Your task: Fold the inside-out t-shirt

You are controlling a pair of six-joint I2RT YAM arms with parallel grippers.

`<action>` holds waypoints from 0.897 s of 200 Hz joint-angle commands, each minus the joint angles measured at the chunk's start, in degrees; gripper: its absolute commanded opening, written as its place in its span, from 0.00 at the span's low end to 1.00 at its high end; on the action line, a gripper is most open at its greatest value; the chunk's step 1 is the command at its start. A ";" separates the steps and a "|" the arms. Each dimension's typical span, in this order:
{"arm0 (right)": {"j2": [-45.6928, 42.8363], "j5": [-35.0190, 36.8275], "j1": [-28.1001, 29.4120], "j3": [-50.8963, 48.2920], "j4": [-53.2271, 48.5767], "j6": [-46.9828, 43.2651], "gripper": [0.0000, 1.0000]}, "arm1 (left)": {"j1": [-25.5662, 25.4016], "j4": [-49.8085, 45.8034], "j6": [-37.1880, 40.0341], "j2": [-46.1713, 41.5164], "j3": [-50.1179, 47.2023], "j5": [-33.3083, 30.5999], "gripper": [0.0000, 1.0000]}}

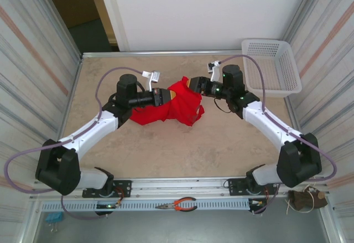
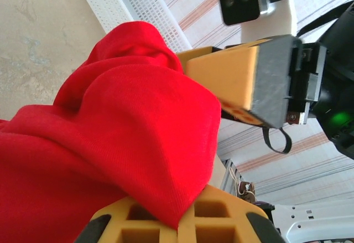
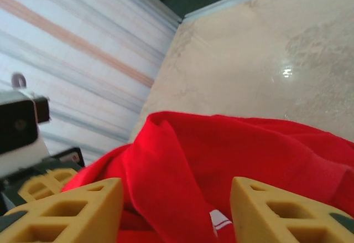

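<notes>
Top external: red shirt (image 1: 174,107) bunched in wrinkly heap at middle of counter (image 1: 182,154), mottled beige stone look. Left claw (image 1: 167,97) clamped on soft knit fold, lattice-cut yellow fingers (image 2: 155,226) pressed together. Right claw (image 1: 194,84) spread wide, cloth and pale tag (image 3: 220,221) between its fingers. White mesh basket (image 1: 274,68) far right.

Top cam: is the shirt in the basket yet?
No, the t-shirt lies bunched in the middle of the table, apart from the basket at the far right corner.
</notes>
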 commanded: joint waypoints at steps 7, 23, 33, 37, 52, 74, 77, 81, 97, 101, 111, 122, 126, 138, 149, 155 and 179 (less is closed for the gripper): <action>1.10 -4.34 0.59 -0.55 3.32 0.86 0.24 | 0.37 0.96 1.38 -0.11 0.33 1.29 0.00; 1.44 -5.30 -0.13 -1.15 4.66 1.76 0.00 | 0.39 0.79 1.60 0.02 0.05 0.90 0.00; 1.22 -5.77 -1.24 -1.38 5.50 2.49 0.00 | 0.50 0.70 1.57 -0.11 -0.36 0.21 0.00; 0.89 -5.66 -1.73 -1.60 5.81 2.85 0.00 | 0.58 0.70 1.63 -0.19 -0.66 0.00 0.00; -1.15 -3.46 -4.20 -2.51 6.30 4.48 0.00 | 1.08 0.48 1.92 -0.33 -1.74 -0.74 0.00; -5.72 -1.33 -8.31 -4.53 8.63 8.17 0.00 | 2.51 0.34 2.13 -0.77 -4.73 -2.65 0.00; -6.31 -1.20 -8.64 -4.73 8.76 8.44 0.00 | 2.80 0.35 2.09 -0.81 -5.21 -2.93 0.00; -6.94 -1.08 -9.00 -4.79 8.78 8.73 0.00 | 3.07 0.35 2.06 -0.87 -5.76 -3.20 0.04; -8.83 -1.29 -9.10 -4.14 7.64 8.60 0.00 | 4.44 0.02 1.90 -0.81 -7.56 -3.93 0.38; -9.08 -1.40 -8.96 -4.01 7.44 8.66 0.00 | 4.74 -0.12 1.90 -0.81 -7.90 -4.06 0.45; -9.45 -1.81 -8.54 -3.74 7.05 8.71 0.00 | 5.18 -0.80 1.72 -1.18 -8.36 -4.53 0.58; -9.69 -1.60 -7.84 -3.77 6.48 8.44 0.00 | 5.24 -1.85 1.72 -2.04 -8.24 -5.86 0.65; -9.82 -1.44 -7.60 -3.76 6.22 8.24 0.00 | 5.10 -2.08 1.54 -2.46 -8.20 -6.34 0.67; -9.82 -1.22 -6.71 -4.08 5.65 7.79 0.00 | 4.25 -2.71 1.10 -4.21 -7.80 -8.45 0.71; -9.82 -1.07 -5.99 -4.50 5.62 7.74 0.00 | 2.77 -4.64 1.61 -5.66 -6.17 -11.32 0.75; -9.67 -1.10 -5.53 -4.61 5.64 7.72 0.00 | 1.73 -5.75 2.04 -6.22 -5.19 -12.95 0.77; -9.83 -0.14 -3.72 -4.88 4.70 6.55 0.00 | -1.50 -9.53 3.05 -5.18 -0.13 -17.81 0.82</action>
